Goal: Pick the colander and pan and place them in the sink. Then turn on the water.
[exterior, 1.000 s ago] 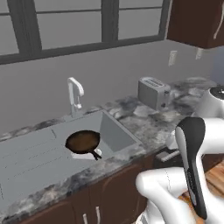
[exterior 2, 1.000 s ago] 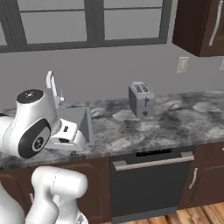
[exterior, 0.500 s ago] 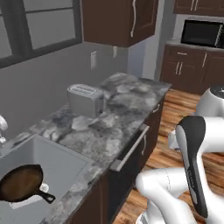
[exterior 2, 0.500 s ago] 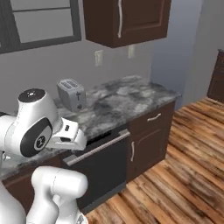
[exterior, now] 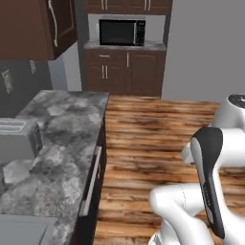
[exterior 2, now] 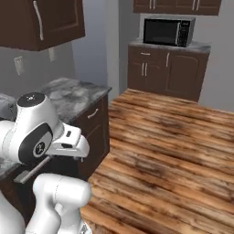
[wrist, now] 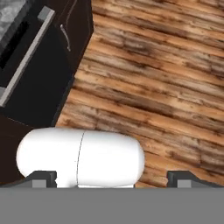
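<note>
Two dark fingertips (wrist: 43, 177) are sitting far apart at 7 and 5 o'clock in the hand view, so the gripper (wrist: 113, 178) is standing wide open and gripping nothing. It is pointing down at the wooden floor (wrist: 153, 65). A dark appliance front with a long grey bar handle (wrist: 24, 57) is running along 10 o'clock there. In the left base view the white arm (exterior: 210, 182) is rising at 4 to 5 o'clock. The speckled grey counter (exterior: 62, 124) is lying at 9 o'clock, and a silver toaster (exterior: 18, 139) is standing on it at the left edge. A flat grey corner at 7 o'clock is looking like the rim of the sink (exterior: 24, 229); I cannot tell more, since the frame is cutting it off. A black microwave (exterior: 122, 32) is sitting in the brown cabinets at 12 o'clock, well apart from the counter, and a dark upper cabinet (exterior: 33, 26) is hanging at 10 o'clock. In the right base view the arm's shoulder is filling 8 o'clock.
</note>
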